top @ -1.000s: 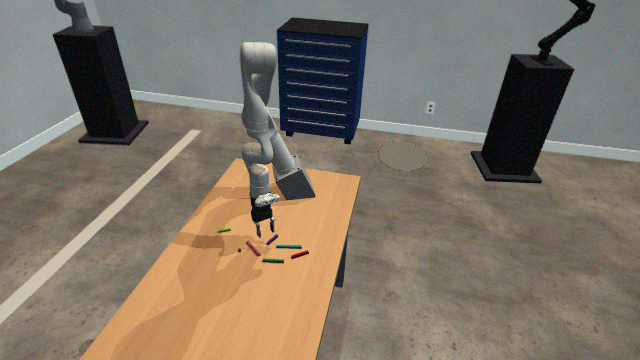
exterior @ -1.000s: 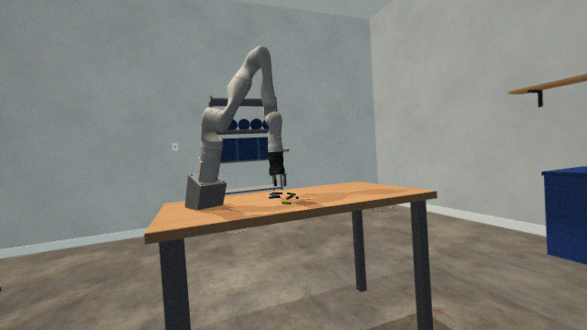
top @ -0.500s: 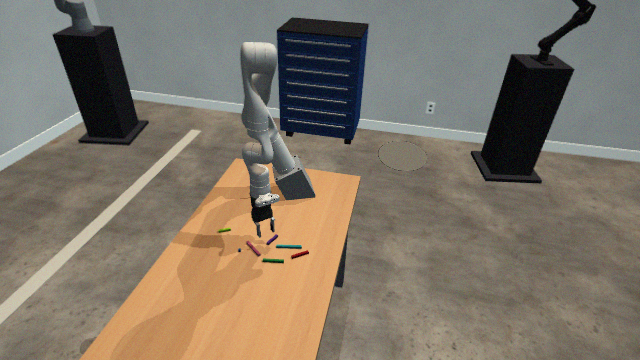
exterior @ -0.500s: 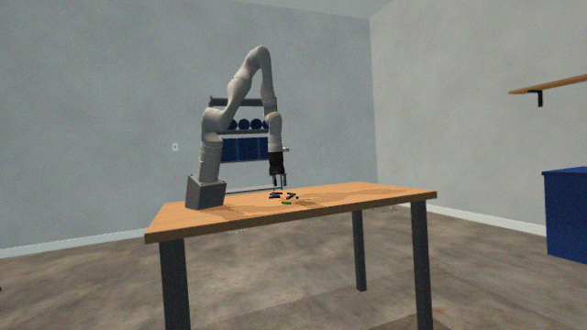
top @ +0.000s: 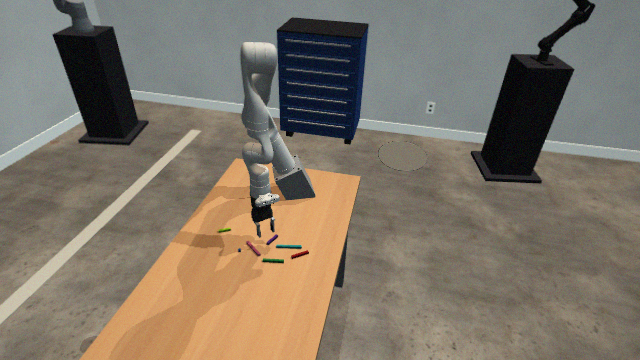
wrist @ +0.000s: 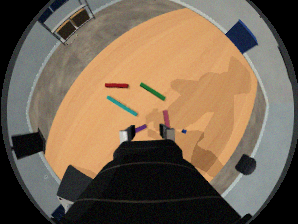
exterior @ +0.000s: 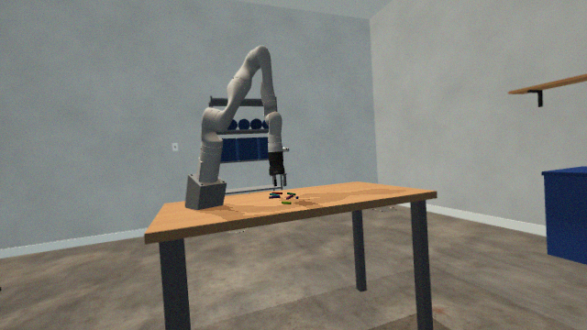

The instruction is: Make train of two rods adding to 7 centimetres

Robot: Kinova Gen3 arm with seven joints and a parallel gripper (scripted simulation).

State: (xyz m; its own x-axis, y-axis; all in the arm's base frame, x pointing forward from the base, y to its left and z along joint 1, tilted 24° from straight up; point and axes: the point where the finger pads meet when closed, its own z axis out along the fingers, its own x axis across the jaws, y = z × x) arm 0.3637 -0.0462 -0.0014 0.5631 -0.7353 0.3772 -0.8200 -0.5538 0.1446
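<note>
My gripper (top: pixel 265 231) (exterior: pixel 280 183) (wrist: pixel 147 129) is open and empty. It hangs a little above the table (top: pixel 250 310) (exterior: pixel 367 194) (wrist: pixel 186 50), over the near end of the purple rod (top: pixel 272 239) (wrist: pixel 141 128). A pink rod (top: pixel 253 248) (wrist: pixel 166 119) lies just right of the purple one, and the tiny blue rod (top: pixel 239 250) (wrist: pixel 184 131) lies beyond it. A lime rod (top: pixel 224 230) (exterior: pixel 286 203) lies apart at the far right. The turquoise rod (top: pixel 288 246) (wrist: pixel 121 106), the green rod (top: pixel 273 260) (wrist: pixel 152 91) and the red rod (top: pixel 300 254) (wrist: pixel 117 86) lie to my left.
The arm's grey base (top: pixel 294 182) (exterior: pixel 204 192) stands on the table's far end. A blue drawer cabinet (top: pixel 322 80) and black pedestals (top: pixel 522 117) stand on the floor, away from the table.
</note>
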